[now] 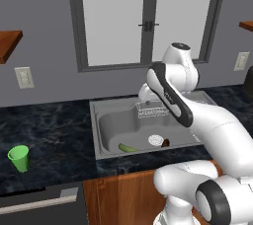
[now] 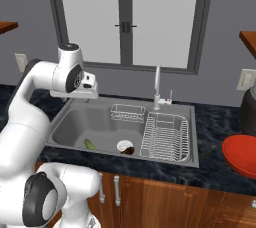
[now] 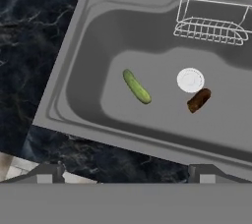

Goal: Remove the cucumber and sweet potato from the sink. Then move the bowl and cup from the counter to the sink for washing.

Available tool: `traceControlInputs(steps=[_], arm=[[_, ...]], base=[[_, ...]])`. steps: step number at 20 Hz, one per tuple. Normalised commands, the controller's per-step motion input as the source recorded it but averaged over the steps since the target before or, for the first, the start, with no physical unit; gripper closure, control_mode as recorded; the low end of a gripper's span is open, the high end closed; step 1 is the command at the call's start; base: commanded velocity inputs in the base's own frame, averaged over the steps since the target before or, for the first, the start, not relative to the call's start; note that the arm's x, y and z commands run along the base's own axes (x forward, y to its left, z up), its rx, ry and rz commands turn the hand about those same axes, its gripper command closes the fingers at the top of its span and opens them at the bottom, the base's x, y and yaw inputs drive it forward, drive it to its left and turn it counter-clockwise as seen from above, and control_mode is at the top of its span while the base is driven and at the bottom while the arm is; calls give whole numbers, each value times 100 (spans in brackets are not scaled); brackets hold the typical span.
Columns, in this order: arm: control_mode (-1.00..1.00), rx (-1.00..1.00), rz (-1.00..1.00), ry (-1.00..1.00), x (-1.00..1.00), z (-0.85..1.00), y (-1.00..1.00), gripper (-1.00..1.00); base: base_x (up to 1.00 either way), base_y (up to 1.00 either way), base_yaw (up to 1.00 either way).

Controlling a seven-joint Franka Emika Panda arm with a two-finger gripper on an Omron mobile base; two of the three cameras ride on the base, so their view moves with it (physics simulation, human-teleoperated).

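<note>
The light-green cucumber (image 3: 136,86) (image 1: 128,147) (image 2: 90,144) lies on the floor of the grey sink (image 3: 83,70) (image 2: 70,122), towards its front. The dark reddish-brown sweet potato (image 3: 198,100) (image 1: 165,143) (image 2: 129,150) rests beside the white drain (image 3: 190,79). My gripper (image 3: 127,174) hangs high above the sink's left part, open and empty, looking down at both vegetables. The green cup (image 1: 19,158) stands upright on the counter left of the sink. The red bowl (image 2: 241,155) sits on the counter right of the sink, partly cut off by the frame edge.
A wire basket (image 2: 127,113) hangs at the back of the basin and a wire dish rack (image 2: 167,137) fills its right side. The faucet (image 2: 157,89) rises behind them. A dark appliance (image 2: 248,109) stands behind the bowl. Dark marble counter (image 1: 49,130) surrounds the sink.
</note>
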Motion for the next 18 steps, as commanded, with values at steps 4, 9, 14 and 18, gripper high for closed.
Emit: traceControlInputs(steps=[4, 9, 14, 18], arm=[[-100, 0, 0, 0, 0, -16, 8, -100], [-100, 0, 0, 0, 0, -17, 9, -100], [-100, -1, 0, 0, 0, -17, 6, -100], [-100, 0, 0, 0, 3, -14, 1, -100]], base=[[0, 0, 0], [0, 0, 0], [0, 0, 0], [0, 0, 0]])
